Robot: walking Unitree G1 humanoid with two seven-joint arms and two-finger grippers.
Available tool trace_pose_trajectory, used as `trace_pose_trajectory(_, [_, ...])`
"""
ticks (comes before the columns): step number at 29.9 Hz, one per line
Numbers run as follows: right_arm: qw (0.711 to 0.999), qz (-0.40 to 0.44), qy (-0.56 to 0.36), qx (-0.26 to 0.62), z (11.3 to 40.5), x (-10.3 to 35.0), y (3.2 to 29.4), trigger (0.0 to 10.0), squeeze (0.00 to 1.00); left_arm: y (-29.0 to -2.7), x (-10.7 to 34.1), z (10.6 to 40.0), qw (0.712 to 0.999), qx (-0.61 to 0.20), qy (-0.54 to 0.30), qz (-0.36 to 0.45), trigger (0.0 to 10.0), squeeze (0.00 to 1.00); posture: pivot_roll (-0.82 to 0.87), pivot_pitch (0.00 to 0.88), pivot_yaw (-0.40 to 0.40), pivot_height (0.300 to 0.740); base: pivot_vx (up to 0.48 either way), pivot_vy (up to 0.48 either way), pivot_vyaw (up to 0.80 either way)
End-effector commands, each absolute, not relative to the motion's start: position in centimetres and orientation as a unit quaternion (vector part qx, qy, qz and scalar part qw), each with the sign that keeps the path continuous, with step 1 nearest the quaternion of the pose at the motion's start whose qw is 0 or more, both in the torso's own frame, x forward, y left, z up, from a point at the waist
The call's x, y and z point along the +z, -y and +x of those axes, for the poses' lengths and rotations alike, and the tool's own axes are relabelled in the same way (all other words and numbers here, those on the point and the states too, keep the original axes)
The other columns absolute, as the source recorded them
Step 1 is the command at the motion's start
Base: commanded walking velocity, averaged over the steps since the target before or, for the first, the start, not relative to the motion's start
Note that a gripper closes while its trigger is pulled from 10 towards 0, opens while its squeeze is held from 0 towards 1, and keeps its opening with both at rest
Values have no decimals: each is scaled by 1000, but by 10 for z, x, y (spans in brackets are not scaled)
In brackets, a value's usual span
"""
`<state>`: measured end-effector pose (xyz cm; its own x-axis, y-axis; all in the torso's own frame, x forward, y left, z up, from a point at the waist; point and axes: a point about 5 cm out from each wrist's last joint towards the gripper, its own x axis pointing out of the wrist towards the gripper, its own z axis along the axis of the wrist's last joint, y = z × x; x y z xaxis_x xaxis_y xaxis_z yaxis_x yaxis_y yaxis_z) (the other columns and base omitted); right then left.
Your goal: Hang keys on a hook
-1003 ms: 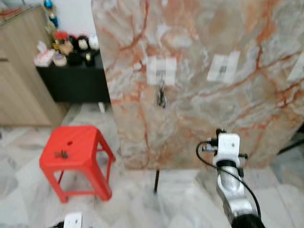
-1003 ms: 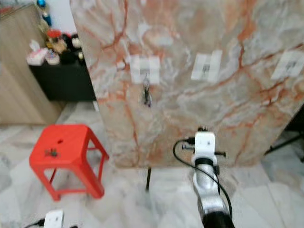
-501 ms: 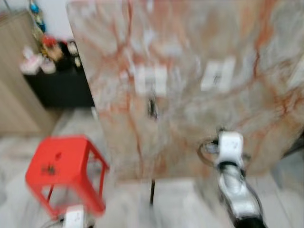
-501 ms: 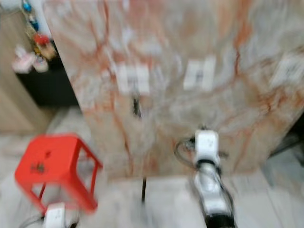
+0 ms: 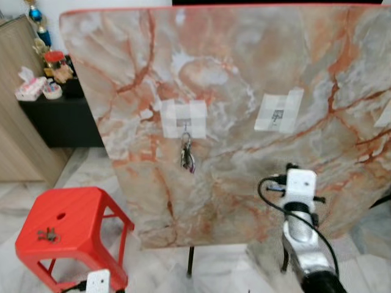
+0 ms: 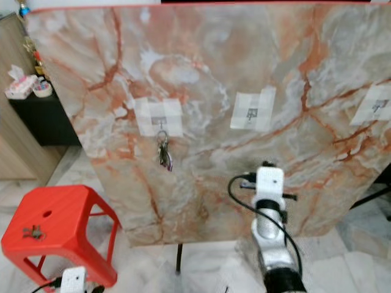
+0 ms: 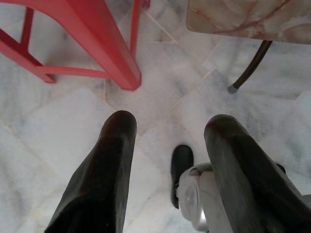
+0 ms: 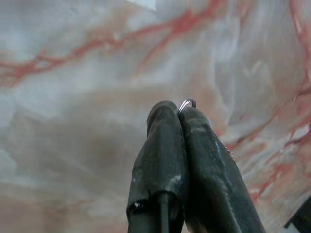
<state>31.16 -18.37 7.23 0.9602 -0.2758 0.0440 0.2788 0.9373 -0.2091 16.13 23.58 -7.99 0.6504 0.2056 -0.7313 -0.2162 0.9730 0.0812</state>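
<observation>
Your right gripper point(image 8: 181, 112) has its fingers pressed together, w/ a small silver ring point(image 8: 187, 103) peeking out between the tips; what hangs below the ring is hidden by the fingers. The tips point at the marble board point(image 5: 244, 73), near its surface; can't tell if they touch. In the head views your right arm point(image 5: 300, 232) is raised in front of the board's lower right part, its white wrist block below the middle tape patch point(image 5: 278, 112).

Your left gripper point(image 7: 170, 131) hangs low over the floor point(image 7: 160, 97), fingers spread, nothing between them. Beyond the tips you see a leg of the red stool point(image 7: 109, 46) and the board's thin black leg point(image 7: 248, 68) standing on the tiles. A black foot shows just below, between the fingers.

Keys point(image 5: 187, 156) already hang on a hook point(image 5: 184, 127) in the left tape patch point(image 5: 183, 119), toward the board's left side, dangling against the marble. The middle patch has its own small hook. A third patch point(image 6: 377, 105) sits at the board's right edge.

The stool stands left of the board, by its lower left corner, w/ a small dark item point(image 5: 46, 233) on the seat near the left edge; too small to tell what. A black cabinet point(image 5: 58, 119) w/ bits and pieces on top sits further back left.
</observation>
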Motion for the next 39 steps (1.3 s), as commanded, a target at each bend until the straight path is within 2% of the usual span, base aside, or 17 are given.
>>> trace_pose_trajectory(1, [984,-119,24,-133,316,81,177,10000,0,-239,-81,157,906,119,-407,-1,10000,0,22,0,-36,736,0,0,0])
trace_pose_trajectory(12, [959,-209,130,-139,329,123,166,10000,0,-239,-80,159,907,119,-403,-2,10000,0,23,0,-31,736,0,0,0])
trace_pose_trajectory(30, [956,-250,93,-122,343,122,167,10000,0,-241,-79,161,908,122,-400,-3,10000,0,21,0,-29,736,0,0,0])
trace_pose_trajectory(39, [948,-281,105,-106,345,125,166,10000,0,-239,-79,161,909,123,-399,-4,10000,0,19,0,-29,736,0,0,0])
